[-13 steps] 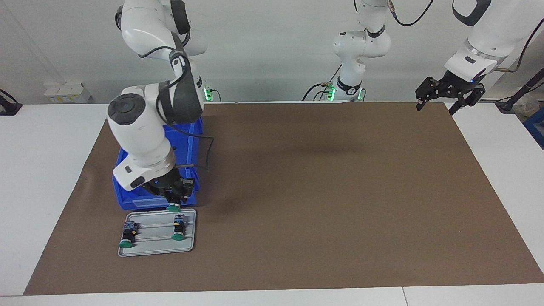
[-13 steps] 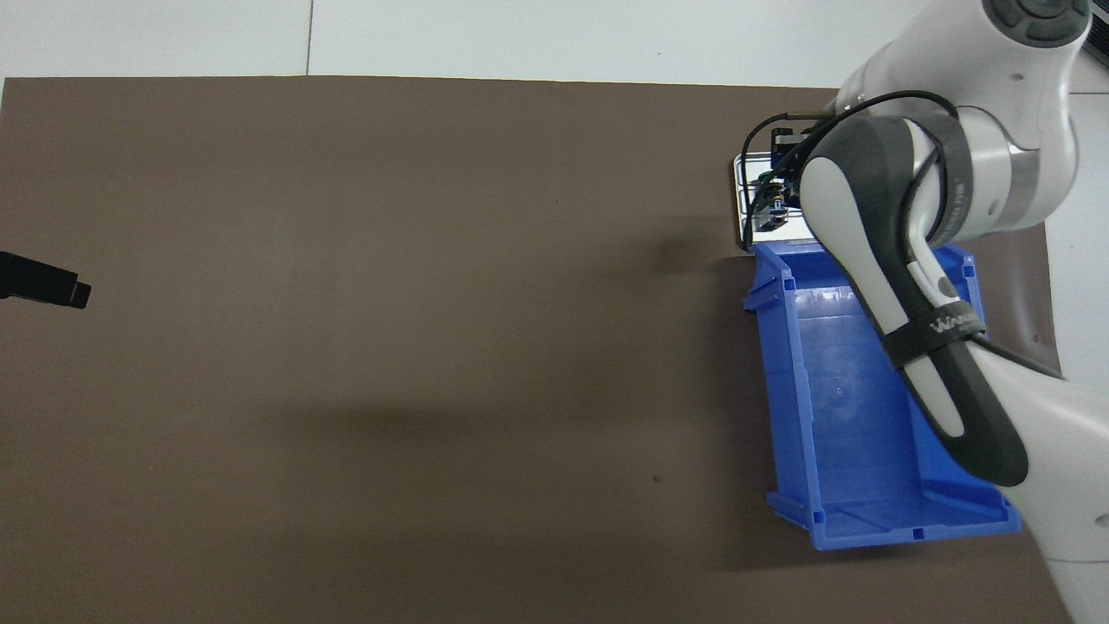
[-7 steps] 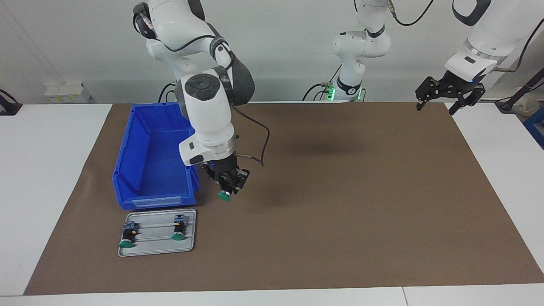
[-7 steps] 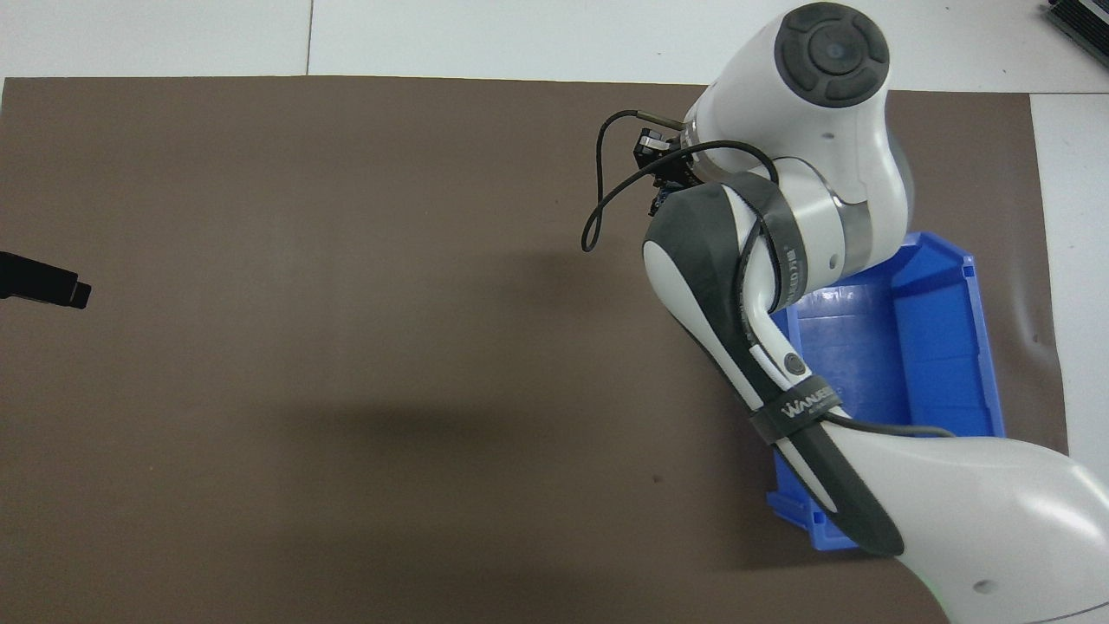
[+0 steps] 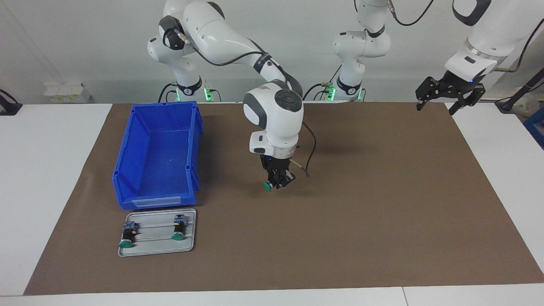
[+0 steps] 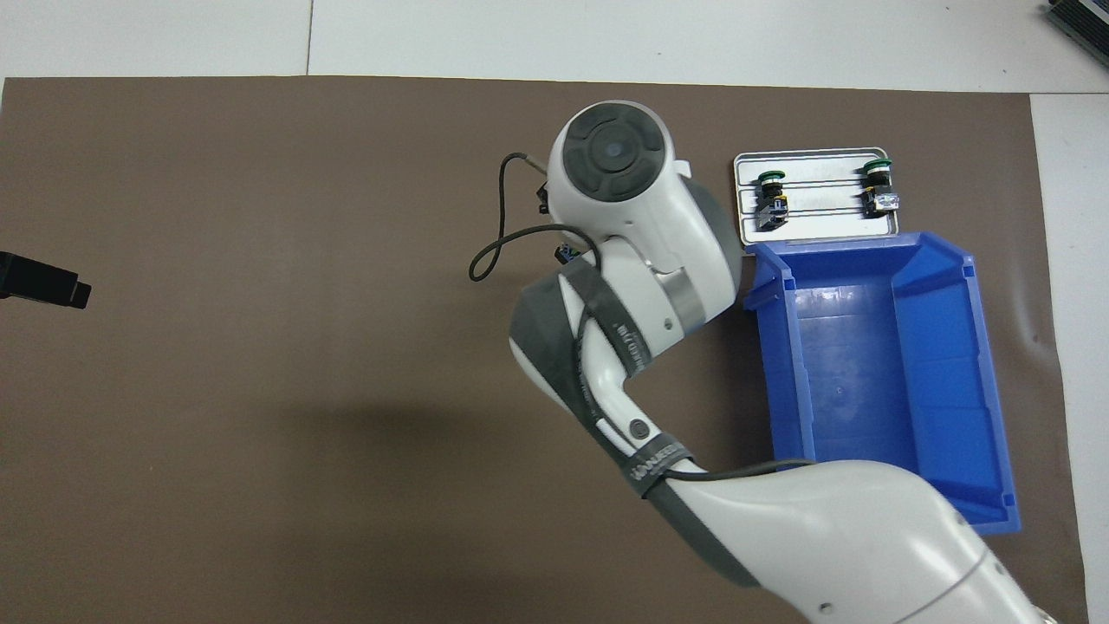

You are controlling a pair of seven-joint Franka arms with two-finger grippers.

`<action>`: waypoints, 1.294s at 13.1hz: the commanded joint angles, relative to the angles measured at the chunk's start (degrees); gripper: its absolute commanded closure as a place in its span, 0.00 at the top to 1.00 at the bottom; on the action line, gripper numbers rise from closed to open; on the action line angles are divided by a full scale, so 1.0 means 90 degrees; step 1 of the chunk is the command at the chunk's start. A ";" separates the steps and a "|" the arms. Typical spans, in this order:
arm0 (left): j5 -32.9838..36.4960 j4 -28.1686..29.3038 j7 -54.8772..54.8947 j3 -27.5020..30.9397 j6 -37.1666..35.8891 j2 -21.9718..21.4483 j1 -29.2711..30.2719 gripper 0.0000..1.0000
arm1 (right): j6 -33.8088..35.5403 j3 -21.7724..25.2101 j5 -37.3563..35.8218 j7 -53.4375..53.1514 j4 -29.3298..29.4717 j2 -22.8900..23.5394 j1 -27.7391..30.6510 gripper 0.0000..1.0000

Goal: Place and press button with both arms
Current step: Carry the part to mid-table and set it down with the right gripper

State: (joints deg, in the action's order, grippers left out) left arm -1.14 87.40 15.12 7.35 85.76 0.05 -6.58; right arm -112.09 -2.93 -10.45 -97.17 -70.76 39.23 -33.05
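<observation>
3 buttons [image 5: 267, 185]: 2 on tray [image 5: 189, 246], prob.

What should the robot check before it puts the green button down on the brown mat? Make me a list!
1. Right gripper shut on the green button: ok.
2. Button over bare brown mat, away from the blue bin: ok.
3. Button's cap facing up for pressing: not ok, it points sideways.
4. Left gripper open and waiting, raised over the mat's edge at its own end: ok.
5. Two spare buttons lying on the metal tray: ok.
6. Button already touching the mat: cannot tell.
</observation>
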 commanded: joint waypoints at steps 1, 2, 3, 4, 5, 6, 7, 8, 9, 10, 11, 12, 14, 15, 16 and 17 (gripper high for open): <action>0.0127 0.0142 -0.0059 -0.0035 -0.0018 -0.0143 0.0019 1.00 | 0.0032 -0.0016 -0.0089 -0.0960 0.0519 0.0377 -0.0106 0.07; 0.0127 0.0142 -0.0059 -0.0035 -0.0027 -0.0143 0.0019 1.00 | -0.0064 -0.0016 -0.0089 -0.1155 0.0480 0.0436 -0.0185 0.08; 0.0127 0.0142 -0.0059 -0.0035 -0.0027 -0.0143 0.0019 1.00 | -0.0326 -0.0016 -0.0021 -0.1563 0.0460 0.0436 -0.0224 0.08; 0.0127 0.0142 -0.0059 -0.0045 -0.0018 -0.0143 0.0019 1.00 | -0.0493 -0.0025 0.0105 -0.2186 0.0451 0.0456 -0.0225 0.08; 0.0127 0.0142 -0.0059 -0.0035 -0.0017 -0.0143 0.0019 1.00 | -0.0534 -0.0025 0.0164 -0.2617 0.0431 0.0475 -0.0234 0.08; 0.0127 0.0142 -0.0059 -0.0035 -0.0017 -0.0143 0.0019 1.00 | -0.0602 -0.0025 0.0136 -0.2815 0.0402 0.0553 -0.0331 0.08; 0.0127 0.0142 -0.0059 -0.0035 -0.0027 -0.0143 0.0019 1.00 | -0.0661 -0.0025 0.0145 -0.2846 0.0334 0.0621 -0.0477 0.08; 0.0127 0.0142 -0.0059 -0.0035 -0.0018 -0.0143 0.0019 1.00 | -0.0613 -0.0016 0.0097 -0.2856 0.0275 0.0786 -0.0633 0.08; 0.0127 0.0142 -0.0059 -0.0035 -0.0017 -0.0143 0.0019 1.00 | -0.0574 0.0013 0.0087 -0.2953 0.0275 0.0923 -0.0741 0.08; 0.0127 0.0142 -0.0059 -0.0045 -0.0017 -0.0143 0.0019 1.00 | -0.0544 0.0014 0.0077 -0.3031 0.0275 0.0954 -0.0762 0.12; 0.0127 0.0142 -0.0059 -0.0035 -0.0027 -0.0143 0.0019 1.00 | -0.0341 0.0033 0.0067 -0.3032 0.0294 0.0954 -0.0752 0.32; 0.0127 0.0142 -0.0059 -0.0035 -0.0018 -0.0143 0.0019 1.00 | -0.0097 0.0033 0.0058 -0.3032 0.0362 0.0954 -0.0723 0.51; 0.0127 0.0142 -0.0059 -0.0035 -0.0027 -0.0143 0.0019 1.00 | 0.0022 0.0053 0.0067 -0.3022 0.0421 0.0896 -0.0664 0.82; 0.0127 0.0142 -0.0059 -0.0035 -0.0018 -0.0143 0.0019 1.00 | 0.0100 0.0072 0.0077 -0.3003 0.0479 0.0837 -0.0625 0.89; 0.0127 0.0142 -0.0059 -0.0035 -0.0027 -0.0143 0.0019 1.00 | 0.0197 0.0024 0.0106 -0.3003 0.0605 0.0837 -0.0441 0.91; 0.0127 0.0142 -0.0059 -0.0035 -0.0018 -0.0143 0.0019 1.00 | 0.0285 -0.0035 0.0135 -0.2974 0.0848 0.0817 -0.0256 0.93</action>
State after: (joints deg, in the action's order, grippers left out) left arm -1.14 87.40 15.12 7.35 85.76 0.05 -6.58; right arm -112.03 -2.18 -10.27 -123.70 -66.90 46.69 -38.27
